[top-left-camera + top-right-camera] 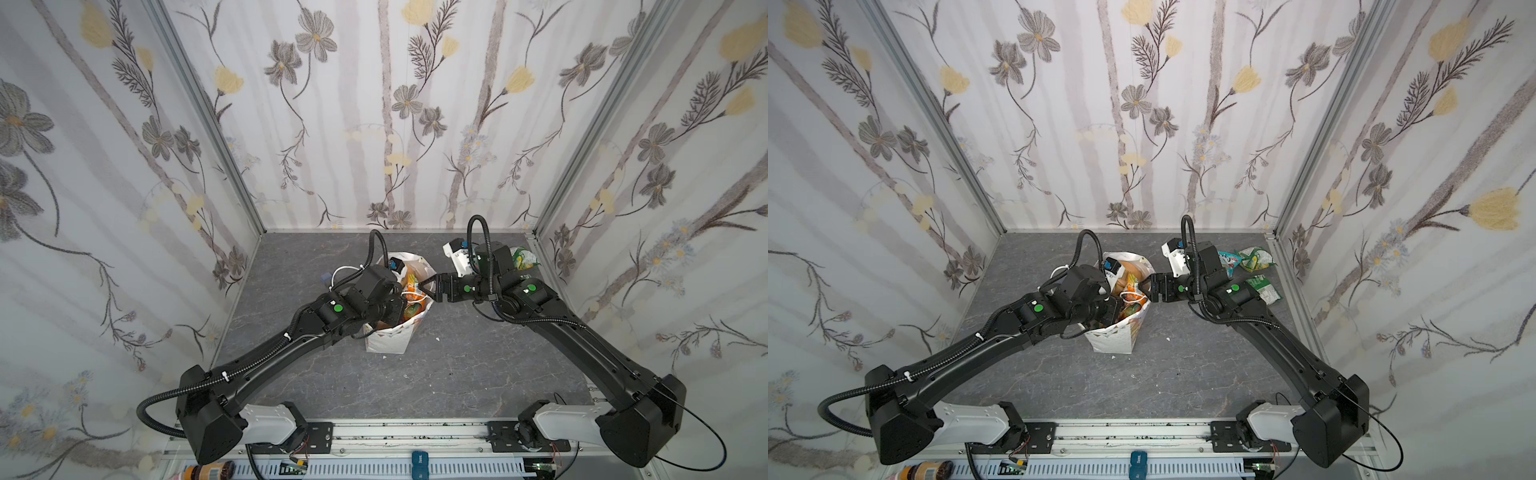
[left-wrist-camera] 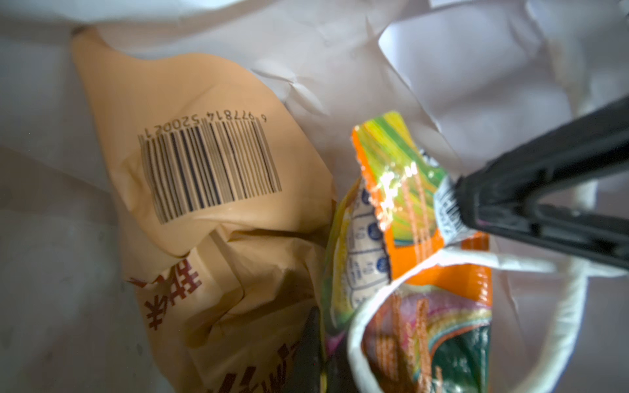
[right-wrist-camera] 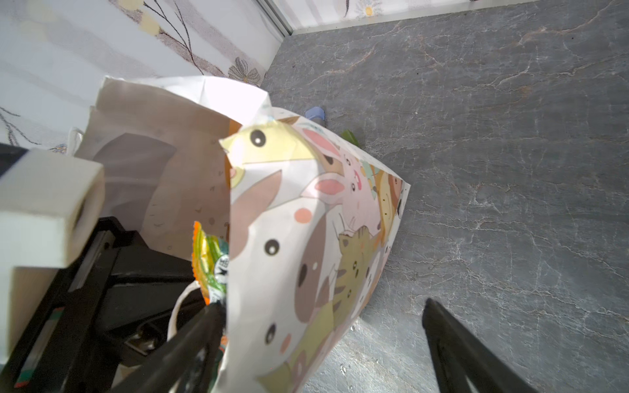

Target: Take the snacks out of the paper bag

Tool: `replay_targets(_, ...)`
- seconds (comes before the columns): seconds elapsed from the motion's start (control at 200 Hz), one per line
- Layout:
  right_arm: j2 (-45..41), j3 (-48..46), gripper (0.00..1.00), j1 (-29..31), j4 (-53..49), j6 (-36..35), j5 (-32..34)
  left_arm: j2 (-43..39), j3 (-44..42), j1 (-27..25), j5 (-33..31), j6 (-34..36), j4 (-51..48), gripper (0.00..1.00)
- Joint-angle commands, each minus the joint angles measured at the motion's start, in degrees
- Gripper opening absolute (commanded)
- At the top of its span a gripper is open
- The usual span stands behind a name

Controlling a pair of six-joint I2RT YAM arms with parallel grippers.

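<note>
The white paper bag (image 1: 386, 340) (image 1: 1113, 341) stands upright mid-table, its cartoon-printed wall (image 3: 306, 211) close in the right wrist view. Inside lie snacks: a tan packet (image 2: 204, 153) with a barcode and an orange-green packet (image 2: 401, 177) (image 3: 209, 258). My left gripper (image 2: 321, 340) is deep in the bag, shut between those two packets; whether it pinches one is unclear. My right gripper (image 1: 424, 289) (image 3: 323, 304) is open astride the bag's rim, one finger (image 2: 544, 190) inside touching the orange-green packet, the other outside. Teal (image 1: 1229, 259) and green (image 1: 1254, 257) packets lie at back right.
Another green packet (image 1: 1264, 289) lies by the right arm near the right wall. A small blue block (image 1: 327, 277) sits left of the bag. The bag's white cord handle (image 2: 357, 323) loops over the orange-green packet. Floral walls enclose three sides; a rail (image 1: 415, 432) runs along the front.
</note>
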Motion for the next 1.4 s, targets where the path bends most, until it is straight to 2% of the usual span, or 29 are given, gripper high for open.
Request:
replay_targets(0.0,-0.2,0.6,0.78,0.3,-0.4,0.1,0.2,-0.1,-0.3,-0.4,-2.8,7.5,9.3,0.00)
replay_targets(0.065,-0.6,0.8,0.70,0.3,-0.1,0.4,0.4,0.2,-1.0,-0.5,-2.0,10.4,10.5,0.00)
replay_targets(0.2,-1.5,2.3,0.65,0.1,0.3,1.5,0.5,1.8,-1.5,-0.5,-1.2,12.1,10.7,0.00)
replay_targets(0.285,-2.4,3.1,0.45,0.1,1.3,2.0,1.3,2.6,-1.5,-0.5,0.4,11.0,10.7,0.00)
replay_targets(0.41,-2.3,2.7,0.22,0.1,2.9,2.0,2.5,2.6,-1.6,-1.0,2.7,9.6,12.0,0.00)
replay_targets(0.47,-1.5,2.7,0.13,0.0,3.1,2.4,1.6,2.2,-1.7,-1.3,4.1,9.9,13.1,0.00)
replay_targets(0.52,-0.8,2.7,0.08,0.2,3.1,2.6,0.9,1.9,-1.5,-1.6,4.5,10.3,13.2,0.00)
replay_targets(0.724,1.3,1.9,0.08,0.2,-0.7,0.9,5.0,-0.7,-2.1,-2.3,2.1,11.8,15.8,0.00)
replay_targets(0.954,0.2,2.4,0.18,0.0,-1.4,0.6,5.6,-1.1,-2.8,-2.3,-1.9,12.1,15.0,0.00)
replay_targets(1.104,-0.8,3.4,0.38,-0.1,-1.4,0.7,5.4,-0.1,-2.8,-2.2,-3.7,11.0,13.7,0.00)
replay_targets(1.274,-4.2,5.3,0.39,-0.6,-0.6,0.9,7.0,-0.9,-3.4,-2.2,-4.9,10.2,13.8,0.00)
replay_targets(1.394,-6.1,5.4,0.47,-0.2,2.6,0.2,5.7,-0.8,-3.2,-2.1,-4.4,10.2,13.7,0.00)
